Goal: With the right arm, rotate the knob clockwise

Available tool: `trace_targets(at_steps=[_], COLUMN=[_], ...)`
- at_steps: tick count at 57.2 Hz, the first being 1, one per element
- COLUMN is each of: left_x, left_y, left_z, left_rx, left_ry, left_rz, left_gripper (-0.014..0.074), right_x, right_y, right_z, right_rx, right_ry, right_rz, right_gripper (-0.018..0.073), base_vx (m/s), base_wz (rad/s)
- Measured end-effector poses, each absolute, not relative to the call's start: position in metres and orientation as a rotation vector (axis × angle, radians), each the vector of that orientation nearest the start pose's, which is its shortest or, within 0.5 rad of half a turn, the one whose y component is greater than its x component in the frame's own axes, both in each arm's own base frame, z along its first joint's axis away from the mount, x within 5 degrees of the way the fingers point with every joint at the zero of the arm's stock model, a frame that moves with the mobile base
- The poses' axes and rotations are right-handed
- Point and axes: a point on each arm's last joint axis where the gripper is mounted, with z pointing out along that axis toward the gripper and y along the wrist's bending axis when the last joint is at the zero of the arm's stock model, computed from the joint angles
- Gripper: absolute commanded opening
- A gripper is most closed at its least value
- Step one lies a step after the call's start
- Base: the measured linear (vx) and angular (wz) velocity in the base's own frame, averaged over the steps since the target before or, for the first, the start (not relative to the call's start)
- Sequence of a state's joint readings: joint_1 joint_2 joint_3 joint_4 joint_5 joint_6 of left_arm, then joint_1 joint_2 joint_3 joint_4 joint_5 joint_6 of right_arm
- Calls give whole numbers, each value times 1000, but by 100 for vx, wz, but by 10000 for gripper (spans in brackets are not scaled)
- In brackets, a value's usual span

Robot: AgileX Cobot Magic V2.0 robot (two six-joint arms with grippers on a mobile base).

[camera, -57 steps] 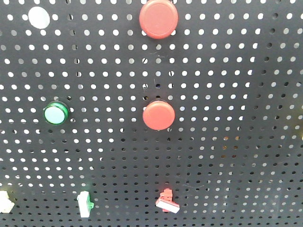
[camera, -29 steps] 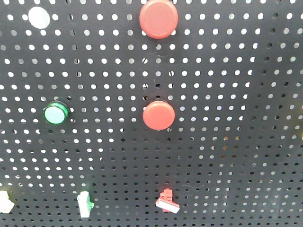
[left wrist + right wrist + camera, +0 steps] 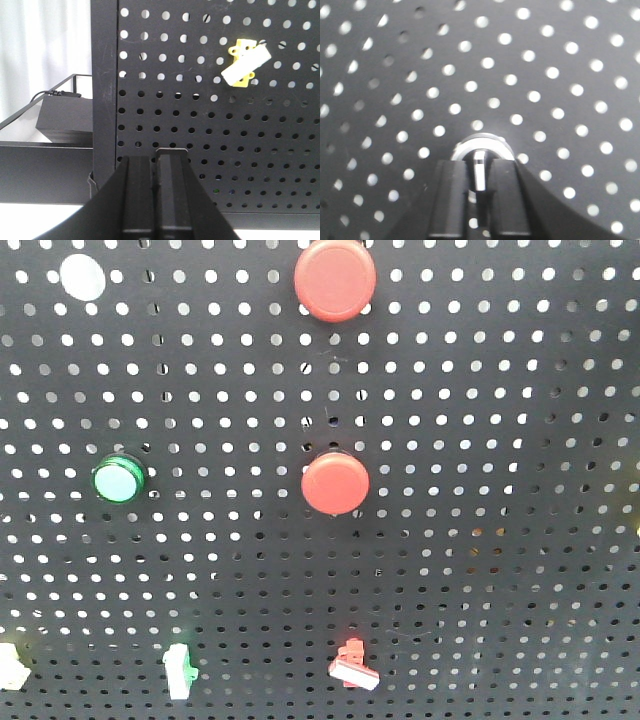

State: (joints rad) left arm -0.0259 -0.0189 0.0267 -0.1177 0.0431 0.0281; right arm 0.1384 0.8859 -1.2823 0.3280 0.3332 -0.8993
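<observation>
The knob (image 3: 481, 145) has a silver ring and a dark handle with a white stripe. It is mounted on the black pegboard (image 3: 545, 75) and shows only in the right wrist view. My right gripper (image 3: 479, 180) is shut on the knob's handle, one finger on each side, with the stripe pointing straight up between them. My left gripper (image 3: 154, 165) is shut and empty, held just in front of the pegboard's lower left corner (image 3: 200, 125). Neither gripper shows in the front view.
The front view shows the pegboard (image 3: 500, 390) with two red buttons (image 3: 335, 278) (image 3: 335, 483), a green button (image 3: 119, 480), a white cap (image 3: 82, 276) and small toggle switches (image 3: 354, 665) (image 3: 180, 672). A yellow switch (image 3: 245, 62) sits above my left gripper. A black box (image 3: 65, 117) lies left of the board.
</observation>
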Motion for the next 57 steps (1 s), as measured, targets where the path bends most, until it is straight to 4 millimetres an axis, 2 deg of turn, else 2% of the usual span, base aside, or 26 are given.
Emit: trace_targets(at_steps=[4, 16, 21, 29, 41, 47, 57], left_x=[56, 56, 56, 56, 56, 56, 56], left_y=[-2, -2, -2, -2, -2, -2, -2], left_z=[201, 201, 201, 201, 201, 201, 201], left_rx=[-45, -45, -45, -45, -45, -45, -45], left_ry=[1534, 1534, 1534, 1534, 1534, 1534, 1534], left_rz=[-96, -96, -96, -96, -96, -96, -96], left_gripper=[-6, -6, -6, -6, -6, -6, -6], right_x=[150, 150, 149, 149, 148, 148, 148], right_y=[30, 31, 31, 32, 34, 34, 34], right_z=[517, 517, 517, 517, 518, 518, 518], right_rx=[-558, -392, -266, 12, 399, 462, 471], right_ry=[1295, 1350, 1380, 1418, 1405, 1397, 1397], right_rz=[-269, -62, 101, 456, 933, 1002, 1007], right_gripper=[-17, -9, -9, -9, -9, -9, 2], base_vx=[0, 0, 0, 0, 0, 0, 0], base_wz=[0, 0, 0, 0, 0, 0, 0])
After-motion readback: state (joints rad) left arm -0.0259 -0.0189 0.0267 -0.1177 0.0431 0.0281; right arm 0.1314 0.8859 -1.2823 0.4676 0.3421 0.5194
